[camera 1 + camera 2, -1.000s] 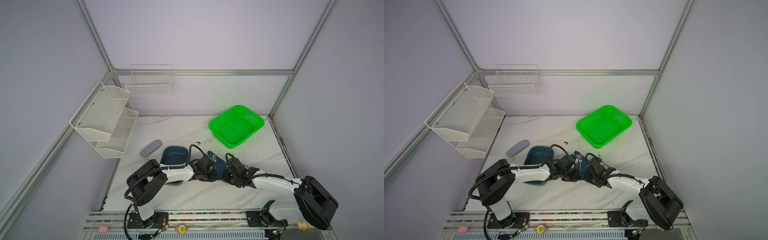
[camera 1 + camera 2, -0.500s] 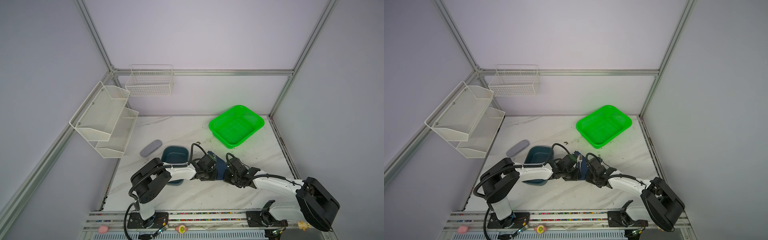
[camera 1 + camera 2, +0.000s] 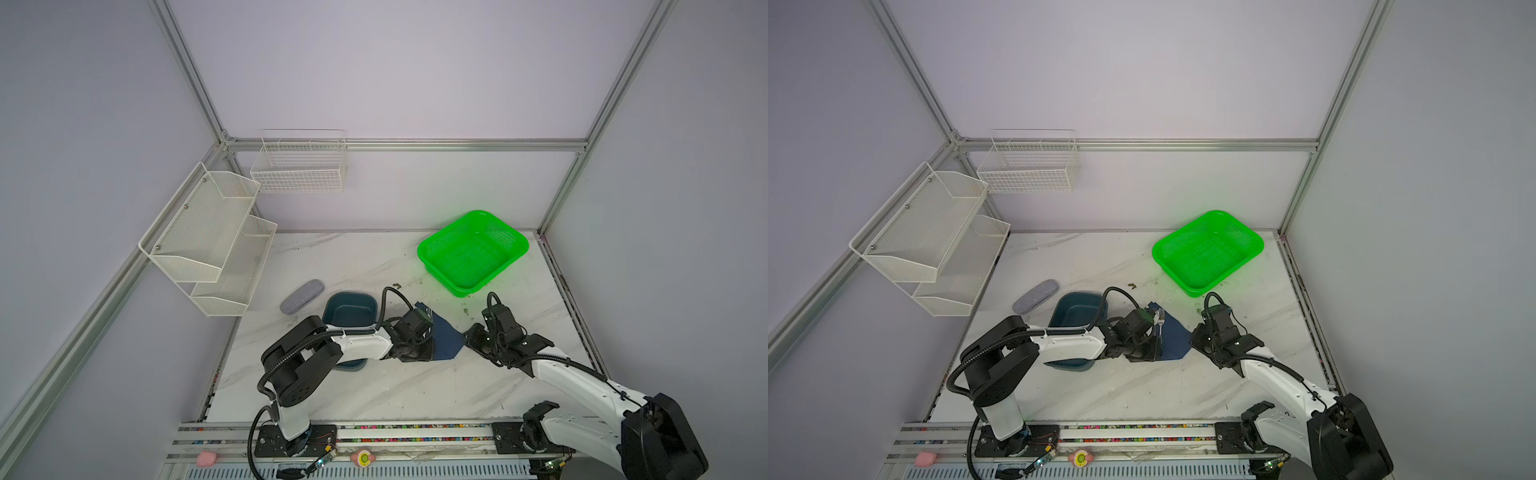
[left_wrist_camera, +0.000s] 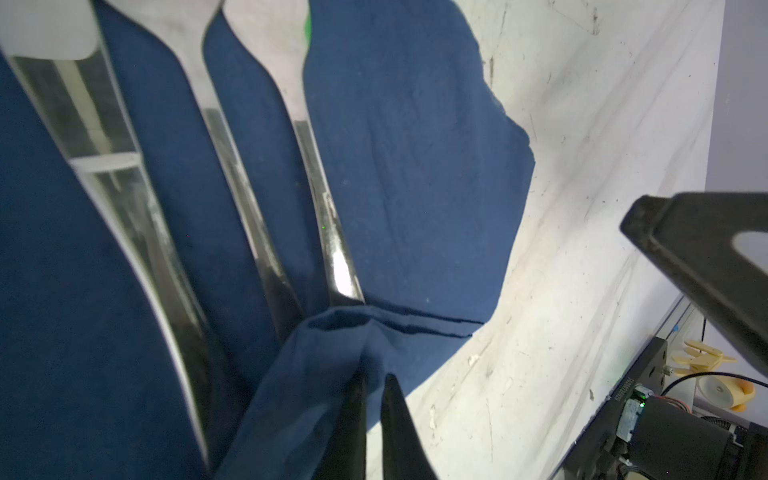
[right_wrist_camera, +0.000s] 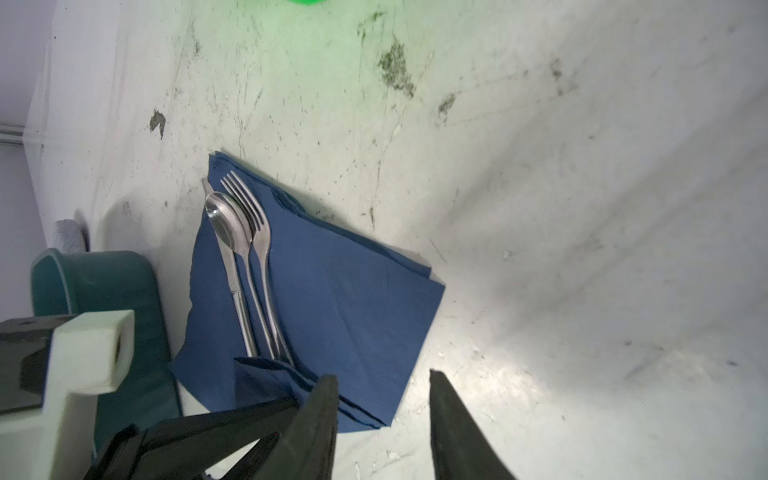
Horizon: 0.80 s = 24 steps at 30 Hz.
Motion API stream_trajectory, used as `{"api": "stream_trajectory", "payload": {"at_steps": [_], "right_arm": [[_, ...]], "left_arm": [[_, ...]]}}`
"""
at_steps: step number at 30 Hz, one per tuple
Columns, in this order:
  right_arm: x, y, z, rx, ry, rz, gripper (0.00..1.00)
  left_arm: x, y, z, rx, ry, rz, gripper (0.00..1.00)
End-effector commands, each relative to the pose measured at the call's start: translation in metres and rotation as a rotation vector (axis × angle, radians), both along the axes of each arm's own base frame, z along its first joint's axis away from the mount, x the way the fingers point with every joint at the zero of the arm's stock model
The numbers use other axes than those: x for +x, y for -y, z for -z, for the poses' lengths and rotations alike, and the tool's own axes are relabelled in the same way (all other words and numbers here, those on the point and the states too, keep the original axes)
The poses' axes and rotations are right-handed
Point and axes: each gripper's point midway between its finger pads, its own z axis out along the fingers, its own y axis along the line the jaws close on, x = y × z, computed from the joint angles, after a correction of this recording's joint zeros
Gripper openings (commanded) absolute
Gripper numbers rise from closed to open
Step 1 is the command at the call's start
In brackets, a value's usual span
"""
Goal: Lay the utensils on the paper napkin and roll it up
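Utensils (image 5: 249, 266) lie together on the napkin (image 5: 353, 299); the left gripper (image 4: 374, 386) pinches its folded corner, the right gripper (image 5: 380, 376) hangs with jaws apart.

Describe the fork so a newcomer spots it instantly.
Start at the green basket at the far right; just in front of it lies a navy napkin. Three silver utensils lie side by side on it; the fork is the tined one, beside the spoon, nearest the napkin's bare middle.
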Motion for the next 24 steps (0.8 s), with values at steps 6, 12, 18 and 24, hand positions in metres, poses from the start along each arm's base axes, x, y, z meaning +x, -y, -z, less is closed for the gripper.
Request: {"api": "stream_trajectory", "payload": {"at_steps": [6, 12, 18, 24], "right_arm": [[-0.016, -0.030, 0.013, 0.296, -0.066, -0.047, 0.41], [-0.026, -0.023, 0.031, 0.280, -0.111, -0.013, 0.42], [-0.026, -0.019, 0.045, 0.286, -0.140, 0.040, 0.42], [-0.019, -0.019, 0.046, 0.312, -0.121, 0.077, 0.43]], "left_arm": [[0.013, 0.018, -0.031, -0.048, 0.062, 0.010, 0.11], [0.012, 0.018, -0.029, -0.042, 0.054, 0.024, 0.11], [0.011, 0.020, -0.028, -0.044, 0.049, 0.028, 0.12], [0.012, 0.021, -0.030, -0.047, 0.050, 0.029, 0.12]]}}
